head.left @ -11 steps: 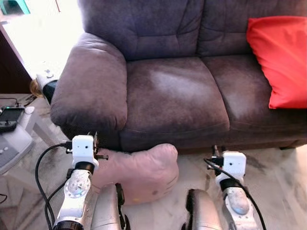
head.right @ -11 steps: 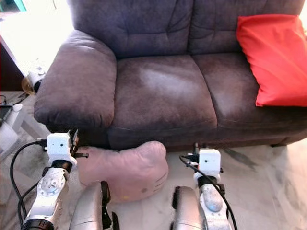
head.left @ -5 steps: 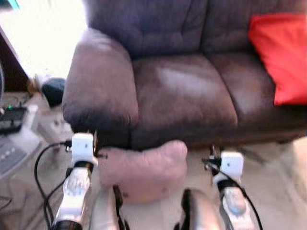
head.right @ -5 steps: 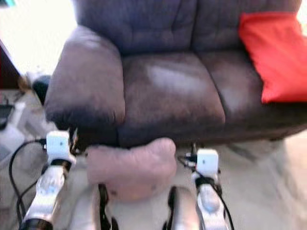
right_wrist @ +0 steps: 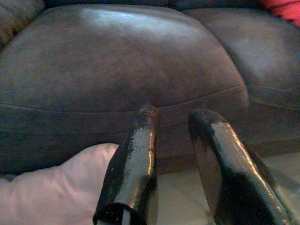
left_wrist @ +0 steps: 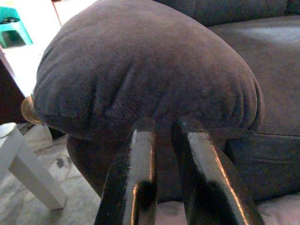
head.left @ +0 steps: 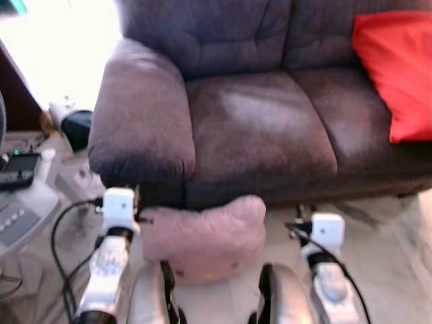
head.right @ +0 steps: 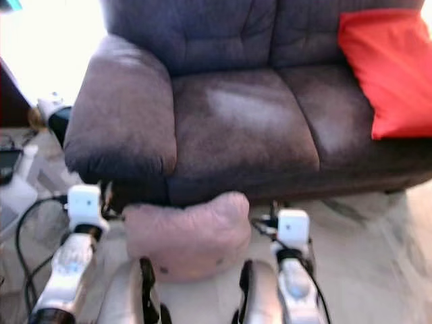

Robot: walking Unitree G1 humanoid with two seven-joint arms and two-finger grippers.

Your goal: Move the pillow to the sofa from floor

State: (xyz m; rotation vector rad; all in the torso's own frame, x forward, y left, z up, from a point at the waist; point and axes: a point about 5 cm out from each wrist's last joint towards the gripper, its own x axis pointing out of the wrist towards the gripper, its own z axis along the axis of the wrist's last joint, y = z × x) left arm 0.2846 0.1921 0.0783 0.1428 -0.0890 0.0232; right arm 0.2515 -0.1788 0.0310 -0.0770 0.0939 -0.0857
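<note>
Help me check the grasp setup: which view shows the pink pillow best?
The left eye view: the whole pink pillow lies on the floor against the sofa. The right eye view matches; the wrist views catch only its edges.

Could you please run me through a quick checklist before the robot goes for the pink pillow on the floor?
1. Pink pillow on the floor against the sofa front, between both arms: ok.
2. Left gripper free of any load, fingers a narrow gap apart, pointing at the armrest above the pillow: ok.
3. Right gripper open, holding nothing, beside the pillow's edge: ok.
4. Landing spot: left seat cushion bare: ok.
5. Red pillow sits on the right seat, clear of that spot: ok.
6. Head views sharp enough for aiming: not ok, slightly blurred.
</note>
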